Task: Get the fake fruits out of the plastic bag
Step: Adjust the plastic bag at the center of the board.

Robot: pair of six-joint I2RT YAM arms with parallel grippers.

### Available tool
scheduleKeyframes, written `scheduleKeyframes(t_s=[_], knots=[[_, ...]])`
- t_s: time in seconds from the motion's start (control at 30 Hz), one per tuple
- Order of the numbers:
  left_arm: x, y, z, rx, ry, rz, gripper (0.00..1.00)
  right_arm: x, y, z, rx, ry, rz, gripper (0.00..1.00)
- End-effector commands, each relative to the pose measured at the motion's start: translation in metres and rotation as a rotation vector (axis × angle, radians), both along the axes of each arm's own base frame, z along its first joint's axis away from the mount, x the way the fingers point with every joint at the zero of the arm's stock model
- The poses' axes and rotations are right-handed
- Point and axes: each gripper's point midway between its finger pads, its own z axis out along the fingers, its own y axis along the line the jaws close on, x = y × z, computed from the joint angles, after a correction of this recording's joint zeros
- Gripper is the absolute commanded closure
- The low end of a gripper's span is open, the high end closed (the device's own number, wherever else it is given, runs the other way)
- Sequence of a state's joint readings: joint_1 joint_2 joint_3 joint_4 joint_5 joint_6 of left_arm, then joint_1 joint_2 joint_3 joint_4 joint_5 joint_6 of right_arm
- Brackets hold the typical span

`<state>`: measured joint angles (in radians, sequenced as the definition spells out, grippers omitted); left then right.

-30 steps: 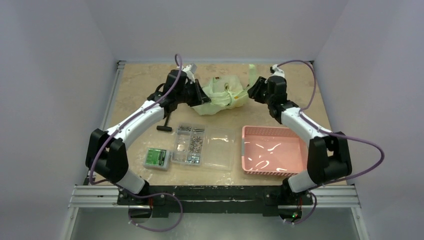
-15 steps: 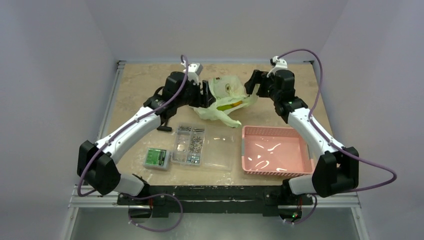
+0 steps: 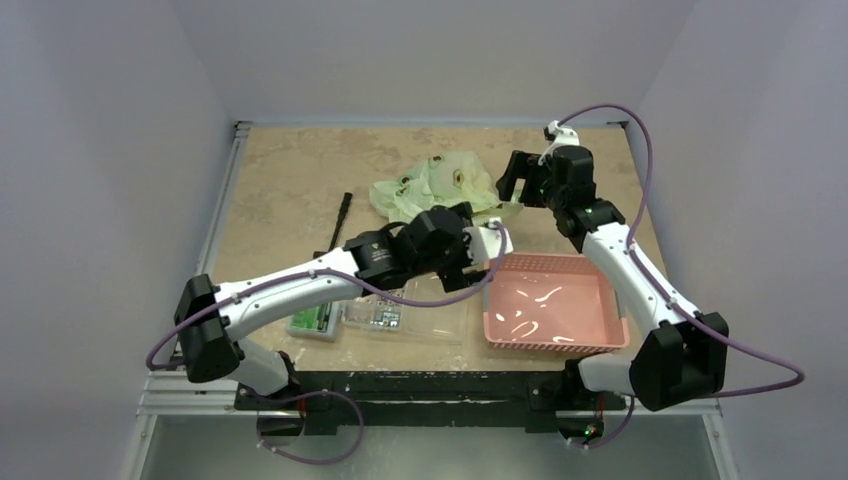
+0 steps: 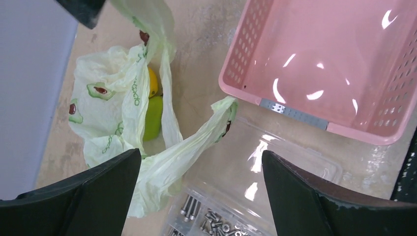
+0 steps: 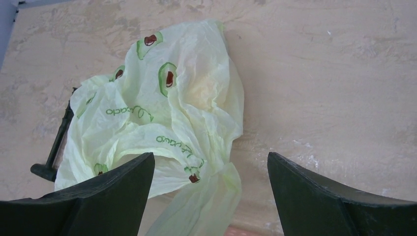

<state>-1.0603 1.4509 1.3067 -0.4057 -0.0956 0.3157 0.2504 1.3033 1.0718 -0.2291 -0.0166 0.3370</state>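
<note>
Left hand (image 4: 201, 155) withdrew; only its view shows bagged fruits (image 4: 152, 115).

We find bare worktop (image 3: 285, 170) across the far left and a narrow bare strip along the far right edge. The plastic bag (image 3: 432, 182) fills the far middle, with a black T-handle key (image 3: 340, 218) just left of it. The left arm (image 3: 300, 285) spans the near middle over the clear box (image 3: 430, 320); the pink basket (image 3: 545, 345) blocks the near right. The bag's mouth is a narrow slit with the fake fruits (image 4: 152, 110) showing; a bag handle (image 4: 206, 128) drapes toward the basket corner, below the wide-spread left tool (image 4: 200, 162).
</note>
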Motion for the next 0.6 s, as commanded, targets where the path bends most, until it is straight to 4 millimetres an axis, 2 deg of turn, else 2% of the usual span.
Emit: scheduleKeyframes(t_s=[0.0, 0.07, 0.2, 0.33, 0.4, 0.5, 0.57], knots=[[0.014, -0.013, -0.008, 0.205, -0.209, -0.01, 0.06, -0.004, 0.001, 0.015, 0.004, -0.036, 0.008, 0.15], [0.022, -0.019, -0.011, 0.262, -0.268, 0.007, 0.06, -0.006, 0.004, 0.011, 0.015, -0.03, 0.021, 0.15], [0.025, -0.034, -0.034, 0.323, -0.267, -0.05, 0.06, -0.007, 0.009, 0.011, 0.039, -0.035, 0.042, 0.15], [0.039, -0.042, -0.051, 0.397, -0.298, -0.033, 0.12, -0.008, 0.012, 0.007, 0.061, -0.022, 0.05, 0.17], [0.042, -0.044, -0.057, 0.408, -0.285, -0.022, 0.24, -0.011, 0.013, 0.006, 0.062, -0.015, 0.058, 0.16], [0.048, -0.038, -0.056, 0.378, -0.268, 0.042, 0.57, -0.02, 0.014, 0.004, 0.082, -0.001, 0.061, 0.14], [0.05, -0.028, -0.054, 0.344, -0.241, 0.099, 0.74, -0.028, 0.018, 0.001, 0.111, 0.025, 0.075, 0.14]])
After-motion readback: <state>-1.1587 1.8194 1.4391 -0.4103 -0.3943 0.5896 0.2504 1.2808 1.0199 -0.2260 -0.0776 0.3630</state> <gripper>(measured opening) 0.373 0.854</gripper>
